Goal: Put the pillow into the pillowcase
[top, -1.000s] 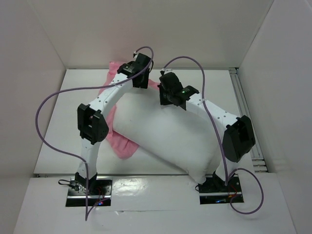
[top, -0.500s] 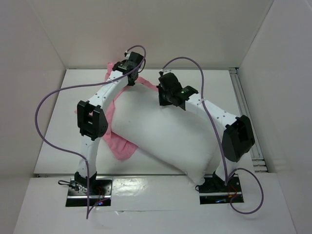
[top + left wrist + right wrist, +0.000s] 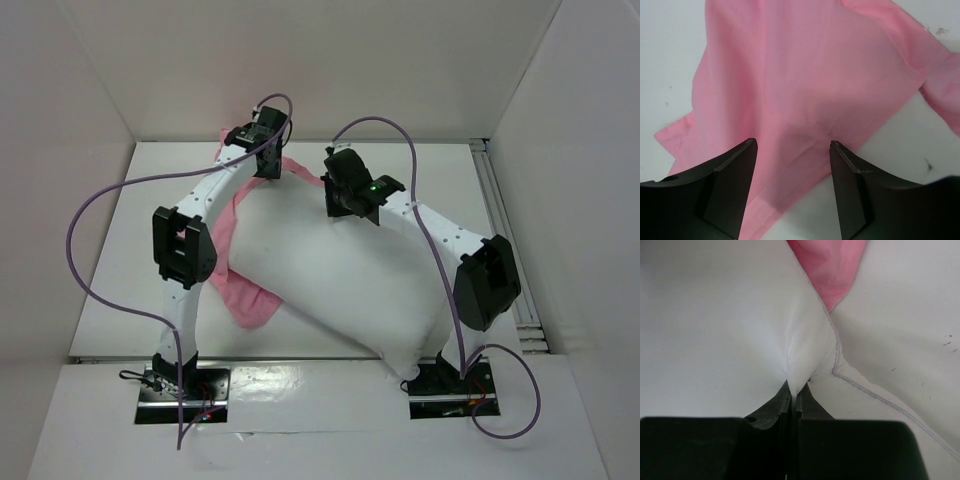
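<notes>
Pillowcase [image 3: 252, 302]: thin pink cloth, crumpled flat on the white table [image 3: 120, 270] left of centre (only its left and far edges show). Pillow [image 3: 340, 270]: white, plump, lying diagonally from far left to near right on top of it. Left gripper [image 3: 792, 145]: jaws wide, over pink cloth at the far end. Right gripper [image 3: 795, 392]: pinched closed on a fold of pillow fabric at the far edge.

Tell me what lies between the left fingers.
Pink pillowcase cloth spans the gap between the open left fingers, with white table at the edges. The left wrist view shows it.
</notes>
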`<state>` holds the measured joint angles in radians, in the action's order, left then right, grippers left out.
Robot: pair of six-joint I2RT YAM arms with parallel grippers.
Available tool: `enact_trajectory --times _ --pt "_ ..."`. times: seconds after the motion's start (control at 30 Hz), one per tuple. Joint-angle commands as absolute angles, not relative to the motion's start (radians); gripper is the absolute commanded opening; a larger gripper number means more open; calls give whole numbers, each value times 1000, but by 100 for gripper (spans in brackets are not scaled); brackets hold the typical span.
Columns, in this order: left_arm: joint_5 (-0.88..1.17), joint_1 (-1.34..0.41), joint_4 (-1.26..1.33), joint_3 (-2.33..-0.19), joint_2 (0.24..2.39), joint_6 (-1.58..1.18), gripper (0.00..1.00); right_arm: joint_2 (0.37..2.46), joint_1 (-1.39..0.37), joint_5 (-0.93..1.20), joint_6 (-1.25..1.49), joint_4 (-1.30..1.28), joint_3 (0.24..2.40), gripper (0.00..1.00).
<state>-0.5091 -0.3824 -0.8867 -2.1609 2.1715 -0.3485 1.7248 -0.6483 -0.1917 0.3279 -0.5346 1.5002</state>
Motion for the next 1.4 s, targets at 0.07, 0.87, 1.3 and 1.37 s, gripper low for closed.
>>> enact_trajectory --times 0.07,0.87,1.3,1.37 --pt "-391 -385 -862 -2106 2031 -364 73 1736 -673 -189 325 -525 1549 0" --pt "-396 -336 -931 -2201 2209 -301 39 1746 -683 -198 316 -543 1549 0" --pt "-329 -336 -891 -2192 2113 -319 0 1746 -692 -216 316 -543 1568 0" --pt "-244 -336 -844 -2166 2030 -319 0 1746 -701 -216 325 -543 1568 0"
